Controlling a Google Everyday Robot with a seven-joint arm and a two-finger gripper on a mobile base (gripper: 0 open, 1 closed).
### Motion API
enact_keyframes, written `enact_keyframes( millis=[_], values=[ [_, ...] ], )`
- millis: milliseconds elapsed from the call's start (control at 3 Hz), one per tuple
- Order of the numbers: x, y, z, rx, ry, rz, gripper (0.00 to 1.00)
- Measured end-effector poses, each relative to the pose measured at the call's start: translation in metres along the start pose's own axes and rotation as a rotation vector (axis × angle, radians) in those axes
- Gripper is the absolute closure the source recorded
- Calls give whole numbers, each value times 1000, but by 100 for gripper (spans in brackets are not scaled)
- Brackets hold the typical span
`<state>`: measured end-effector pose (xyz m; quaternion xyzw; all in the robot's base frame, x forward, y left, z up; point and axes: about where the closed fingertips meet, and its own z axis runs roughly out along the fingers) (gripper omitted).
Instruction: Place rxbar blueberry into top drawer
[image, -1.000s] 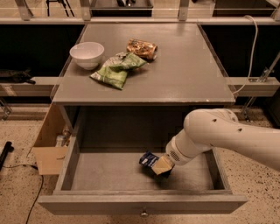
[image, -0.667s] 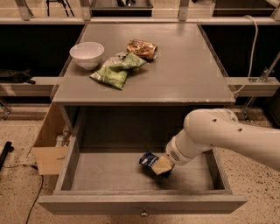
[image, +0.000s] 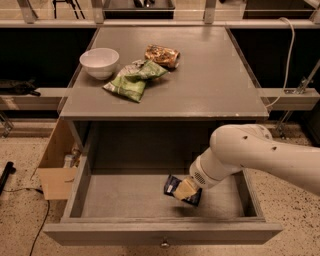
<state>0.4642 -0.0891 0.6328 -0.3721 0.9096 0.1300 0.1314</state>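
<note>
1. The hand (image: 186, 190) is down inside the open top drawer (image: 125, 197), right of the middle and near the front. It is letting go of the blue snack bar (image: 173, 184), with one pale pad lying across the wrapper and the other hidden underneath.
2. The bar sits tilted, with its dark left end sticking out past the hand. It looks to be just above or barely touching the drawer floor. That suits a low release, where the bar drops flat instead of bouncing.
3. The white arm (image: 250, 155) comes in from the right and passes under the edge of the desk (image: 210, 80). That is the only way in with the drawer pulled out below the top.
4. On the desk, the white bowl (image: 99, 62), the green bags (image: 131, 81) and the brown packet (image: 161, 54) lie well apart from the work and play no part in it.
5. Compared with a second ago, the hand has opened. The arm and hand hold about the same place, the bar lies at a new tilt, and the things on the desk have not moved. I judge this the moment of letting go, with the task nearly done.
</note>
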Motion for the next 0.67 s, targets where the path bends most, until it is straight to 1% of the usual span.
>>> enact_keyframes(
  millis=[333, 667],
  values=[
    [0, 0, 0, 0, 0, 0, 0],
    [0, 0, 0, 0, 0, 0, 0]
  ],
)
